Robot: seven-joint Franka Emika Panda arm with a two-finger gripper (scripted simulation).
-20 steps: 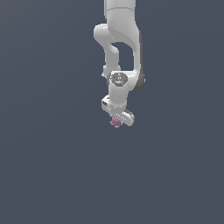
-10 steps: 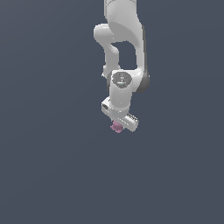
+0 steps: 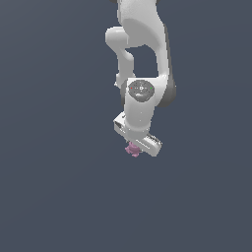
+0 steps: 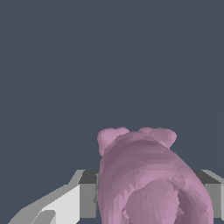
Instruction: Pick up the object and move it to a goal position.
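Carrying looks like the step in hand: the arm (image 3: 142, 59) hangs from the top of the exterior view, and the gripper (image 3: 134, 147) at its low end has the object (image 3: 132, 149) tucked under its white bar.

The floor (image 3: 49, 197) is plain grey all round, with no goal marker in either view (so I can't judge how far the carry has to go).

Grip state: in the wrist view the object (image 4: 146, 179) sits between the fingers (image 4: 87, 192), one pad pressed on each flank. I read that as jaws narrowed onto it and holding, not wide. Whether it hangs clear of the floor or rests on it, I can't tell; there is no shadow or contact cue.

Object position: directly under the gripper, poking out on the exterior view's left side of the bar, near scene centre.

Next move, as I judge it: keep the squeeze constant and translate smoothly to the goal. The thing is lumpy and small, so pad contact is probably uneven. A jerk or tilt could let it twist out.

Counts: one arm, one gripper, two fingers, one object.
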